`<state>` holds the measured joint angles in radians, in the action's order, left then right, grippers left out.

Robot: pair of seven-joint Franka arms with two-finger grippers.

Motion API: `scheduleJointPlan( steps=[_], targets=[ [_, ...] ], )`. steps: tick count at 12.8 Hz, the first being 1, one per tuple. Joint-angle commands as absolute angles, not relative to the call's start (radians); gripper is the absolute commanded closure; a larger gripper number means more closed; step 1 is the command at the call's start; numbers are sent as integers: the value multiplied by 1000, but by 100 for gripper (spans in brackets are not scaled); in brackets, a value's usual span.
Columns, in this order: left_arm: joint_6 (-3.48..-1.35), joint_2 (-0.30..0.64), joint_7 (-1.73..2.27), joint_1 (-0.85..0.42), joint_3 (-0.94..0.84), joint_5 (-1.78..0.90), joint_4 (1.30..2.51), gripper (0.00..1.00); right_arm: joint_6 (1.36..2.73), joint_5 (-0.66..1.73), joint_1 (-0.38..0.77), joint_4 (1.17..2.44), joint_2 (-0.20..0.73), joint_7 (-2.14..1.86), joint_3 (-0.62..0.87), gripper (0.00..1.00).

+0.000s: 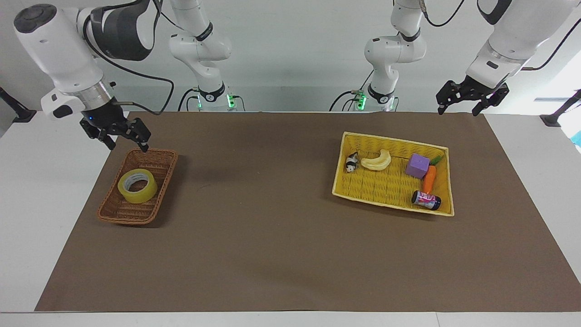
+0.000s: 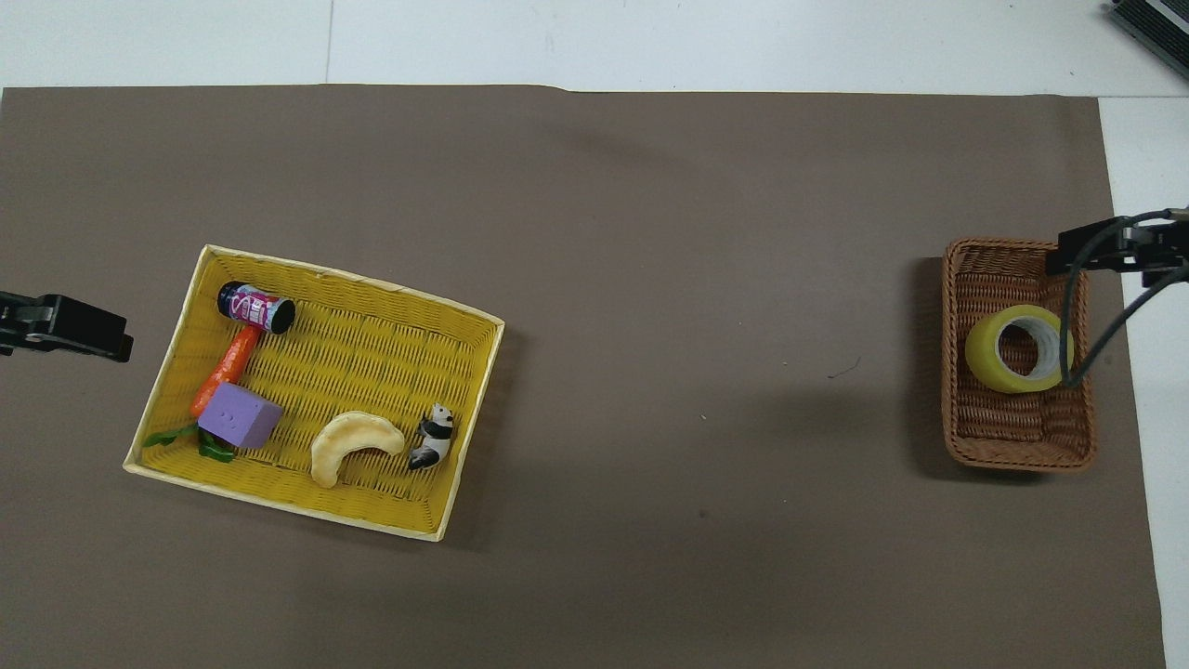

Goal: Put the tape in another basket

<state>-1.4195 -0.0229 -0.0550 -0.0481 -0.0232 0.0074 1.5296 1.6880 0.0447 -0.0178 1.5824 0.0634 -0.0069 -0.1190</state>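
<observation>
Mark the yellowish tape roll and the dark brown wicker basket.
yellowish tape roll point(image 1: 137, 185), facing view, top face of the roll.
dark brown wicker basket point(image 2: 1017, 457), overhead view, rim nearest the robots.

This was a robotics lab: four white arms point(image 1: 199, 41) stood at a white table point(image 1: 27, 236) covered by brown paper point(image 1: 272, 254).
</observation>
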Motion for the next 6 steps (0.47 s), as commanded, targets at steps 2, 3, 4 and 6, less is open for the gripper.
scheduleJointPlan(
  steps=[2, 3, 4, 6],
  targets=[
    [-1448, -25, -69, -112, 49, 20, 1523, 0, 1594, 17, -35, 1591, -27, 6, -133, 0],
    [-1462, -25, -72, -100, 45, 18, 1522, 0, 1559, 20, -35, 1591, -47, 9, -133, 0],
    [-1469, -26, -71, -100, 44, 17, 1523, 0, 1565, 18, -34, 1595, -60, 17, -124, 0],
    [-1460, -26, -60, -103, 46, 17, 1522, 0, 1552, 17, -25, 1635, -100, 14, -112, 0]
  ],
)
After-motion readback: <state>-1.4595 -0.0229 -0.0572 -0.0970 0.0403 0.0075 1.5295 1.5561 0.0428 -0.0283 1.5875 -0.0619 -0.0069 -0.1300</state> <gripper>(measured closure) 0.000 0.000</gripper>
